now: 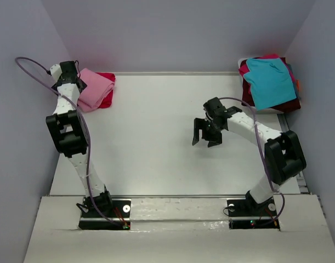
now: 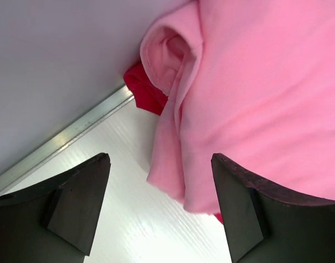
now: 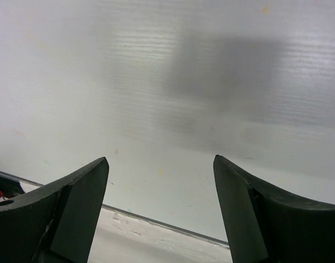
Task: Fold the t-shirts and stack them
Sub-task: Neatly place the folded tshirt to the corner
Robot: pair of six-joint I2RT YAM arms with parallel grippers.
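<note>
**Both claws spread; pink tee folded at upper left**

The left claw (image 2: 160, 160) is spread wide and pinches nothing. Its tips are well above the worktop, beside the left edge of the light pink tee (image 2: 255, 82). That tee lies folded on the crimson red tee (image 2: 142, 90), at the upper left of the overhead view. The right claw (image 1: 206, 137) hangs spread and empty over the middle of the worktop (image 1: 156, 164). The teal tee (image 1: 270, 82) and maroon tee (image 1: 282, 105) are heaped at upper right.

The likely risk is a loose pink sleeve roll near the left tips. A low retreat could snag it and pull the fold open or drag the stack.
</note>
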